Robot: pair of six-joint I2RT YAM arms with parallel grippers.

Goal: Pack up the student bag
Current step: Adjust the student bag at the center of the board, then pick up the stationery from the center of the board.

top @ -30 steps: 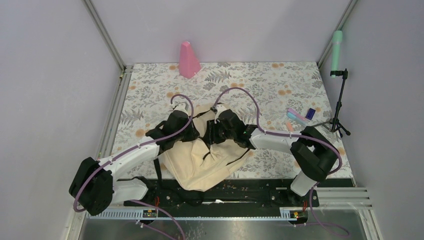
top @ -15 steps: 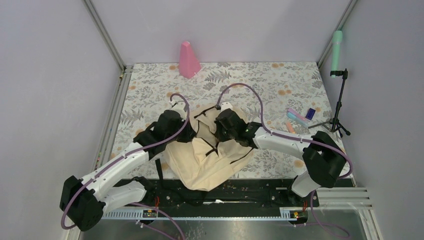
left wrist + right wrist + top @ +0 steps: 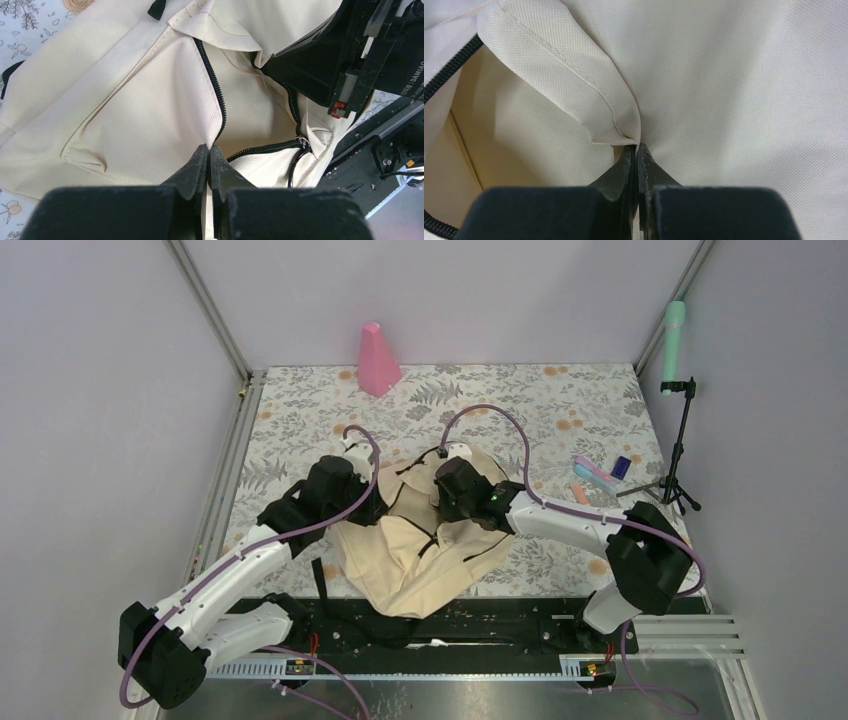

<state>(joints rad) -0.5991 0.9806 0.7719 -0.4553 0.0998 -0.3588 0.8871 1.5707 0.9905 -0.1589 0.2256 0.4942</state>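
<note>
Legible writing: one item only, white lettering on a black arm housing at the 3 o'clock edge of the left wrist view, reading "DAMIAO" (image 3: 418, 75) as far as it can be made out; no brand or label is readable on the bag. The student bag (image 3: 420, 555) lies on the floral tablecloth (image 3: 560, 410), from table centre toward 6 o'clock, its near end reaching the black base rail, with black straps trailing at its 9 o'clock side. The left gripper (image 3: 208, 150) has its jaws pressed together on a fold of cream fabric at the lip of the opening, just beside the dark zipper (image 3: 212, 85). The right gripper (image 3: 636, 149) is likewise clamped tight on a stitched fold of the bag's fabric, with the pale interior showing at its 9 o'clock. The two grippers stand on opposite sides of the mouth, which gapes between them. Surroundings: a pink cone (image 3: 377, 360) at 11 o'clock by the far edge; at 3 o'clock a cluster of small pink and blue sticks (image 3: 595, 475) and a dark blue object (image 3: 621, 467), well apart from the bag; beyond them a black tripod (image 3: 682, 445) carrying a green cylinder (image 3: 674, 335). Obstructions: both arm bodies and their purple cables (image 3: 490, 425) cover the far half of the bag in the overhead view.
</note>
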